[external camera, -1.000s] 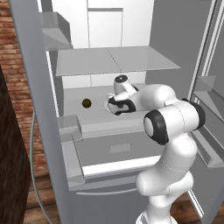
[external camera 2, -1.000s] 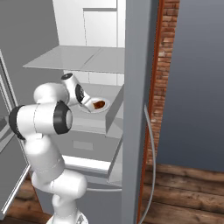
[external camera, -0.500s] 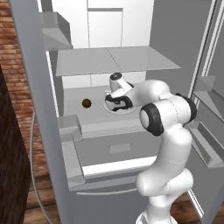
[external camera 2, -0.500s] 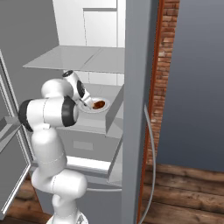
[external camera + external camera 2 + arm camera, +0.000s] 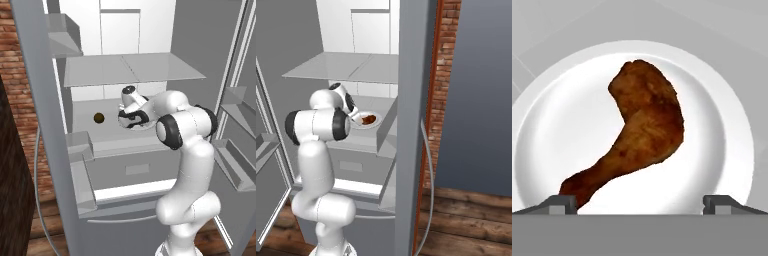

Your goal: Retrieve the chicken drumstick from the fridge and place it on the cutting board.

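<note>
Hand view showed the chicken drumstick point(image 5: 643, 135) centred on a white plate point(image 5: 557, 115); the gripper point(image 5: 639, 204) spread wide, empty; left base view alone showed a dark ball point(image 5: 99, 118) mid-left.

Chicken drumstick point(image 5: 643, 131) lies on white plate point(image 5: 557, 120); jaws spread wide.

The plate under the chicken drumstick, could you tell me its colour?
Plain white plate, clearest in the hand view.

Flat even rendered light, soft shadows under fridge point(image 5: 150, 75) shelves, slightly coarse, no glare.
</note>
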